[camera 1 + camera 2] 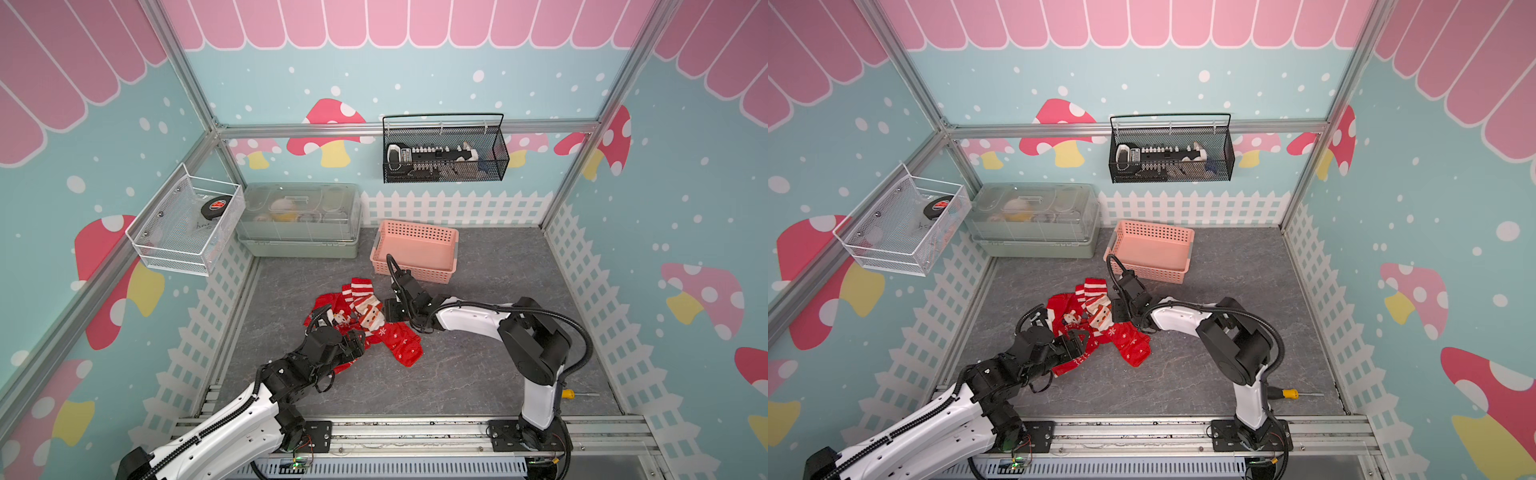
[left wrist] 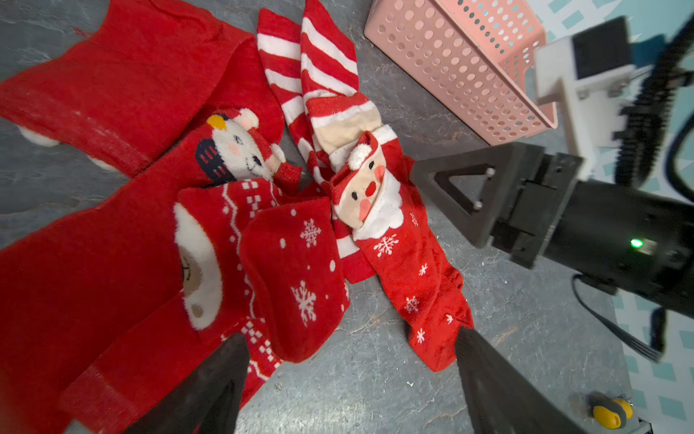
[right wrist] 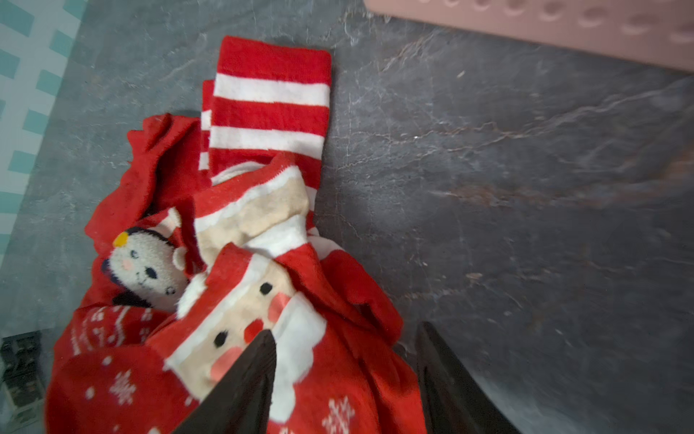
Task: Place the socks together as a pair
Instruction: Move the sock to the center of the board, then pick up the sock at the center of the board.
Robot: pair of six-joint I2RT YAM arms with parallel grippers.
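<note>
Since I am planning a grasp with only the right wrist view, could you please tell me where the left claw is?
Observer: The left claw is open and empty, over the near left side of the socks.
Operator: Thank you. Is the basket empty?
Observer: Yes, both top views show nothing in it.
Operator: Is anything else lying about?
Observer: A screwdriver lies on the table, toward the near right corner.
</note>
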